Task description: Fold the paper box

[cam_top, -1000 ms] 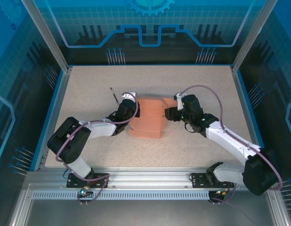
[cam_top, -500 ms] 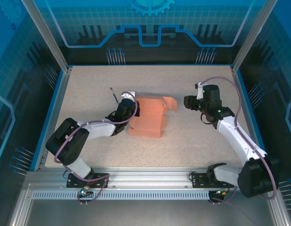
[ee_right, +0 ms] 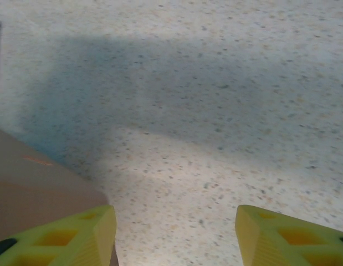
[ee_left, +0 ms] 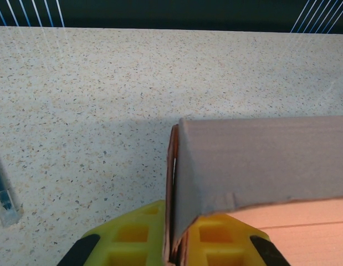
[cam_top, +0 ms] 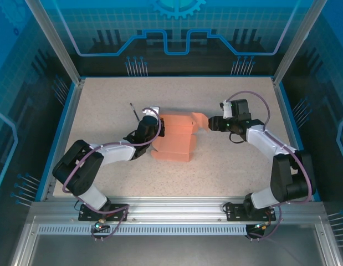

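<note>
Your box (cam_top: 174, 138) sits at about the centre of the worktop (cam_top: 232, 172). It is salmon-orange card, partly raised, with fold lines running across its top from 9 to 3 o'clock. One flap (cam_top: 200, 119) sticks out from its 2 o'clock corner, curled upward and clear of the main body.

Your left hand (cam_top: 154, 126) is at the box's 9 o'clock edge. In the left wrist view this hand (ee_left: 171, 246) is clamped on the card: the yellow fingers (ee_left: 132, 238) press together on the end of an upright wall, with the card edge pinched between them. That wall's shaded face runs off toward 3 o'clock, and a lighter panel lies below it.

Your right hand (cam_top: 211, 123) is at the box's 2 o'clock, just beside the tip of the flap. In the right wrist view its fingers (ee_right: 287, 233) stand apart with bare speckled worktop between them. A corner of card lies against the outer side of the finger at 8 o'clock in that view, not between the two. Whether the card touches that finger, you cannot tell.

A thin dark stick (cam_top: 134, 112) lies on the worktop at 10 o'clock from the box, near the left hand and apart from the card.
</note>
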Controlling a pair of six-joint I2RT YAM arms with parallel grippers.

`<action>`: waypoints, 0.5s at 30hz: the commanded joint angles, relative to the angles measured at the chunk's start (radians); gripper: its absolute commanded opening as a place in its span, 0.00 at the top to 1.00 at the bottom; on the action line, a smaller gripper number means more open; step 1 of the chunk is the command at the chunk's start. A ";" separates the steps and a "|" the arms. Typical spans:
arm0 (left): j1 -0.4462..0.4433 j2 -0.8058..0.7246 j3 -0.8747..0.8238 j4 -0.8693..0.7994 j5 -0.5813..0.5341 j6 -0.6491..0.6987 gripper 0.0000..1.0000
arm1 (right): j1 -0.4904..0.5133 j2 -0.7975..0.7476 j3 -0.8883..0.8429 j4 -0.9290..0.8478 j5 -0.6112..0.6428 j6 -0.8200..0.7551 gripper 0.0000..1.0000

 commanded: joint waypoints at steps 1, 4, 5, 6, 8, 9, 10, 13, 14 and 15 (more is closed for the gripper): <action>-0.004 -0.030 -0.011 0.002 0.002 -0.010 0.96 | 0.020 -0.013 -0.015 0.051 -0.079 0.005 0.41; -0.005 -0.025 -0.010 0.006 0.005 -0.015 0.96 | 0.034 -0.017 -0.027 0.062 -0.105 0.007 0.41; -0.005 -0.024 -0.009 0.006 0.007 -0.016 0.96 | 0.039 -0.016 -0.030 0.065 -0.110 0.006 0.41; -0.006 -0.022 -0.010 0.006 0.007 -0.016 0.96 | 0.044 -0.016 -0.032 0.069 -0.114 0.006 0.42; -0.005 -0.023 -0.008 0.005 0.008 -0.016 0.96 | 0.052 -0.017 -0.036 0.077 -0.124 0.006 0.42; -0.004 -0.024 -0.008 0.003 0.008 -0.016 0.96 | 0.055 -0.017 -0.036 0.080 -0.131 0.007 0.42; -0.005 -0.024 -0.007 0.003 0.008 -0.016 0.96 | 0.059 -0.017 -0.037 0.085 -0.139 0.007 0.42; -0.005 -0.026 -0.008 0.000 0.005 -0.015 0.96 | 0.075 -0.021 -0.036 0.089 -0.157 0.007 0.42; -0.006 -0.025 -0.009 0.002 0.004 -0.015 0.96 | 0.078 -0.022 -0.036 0.091 -0.165 0.006 0.42; -0.005 -0.025 -0.009 0.002 0.004 -0.015 0.96 | 0.083 -0.023 -0.033 0.091 -0.174 0.003 0.41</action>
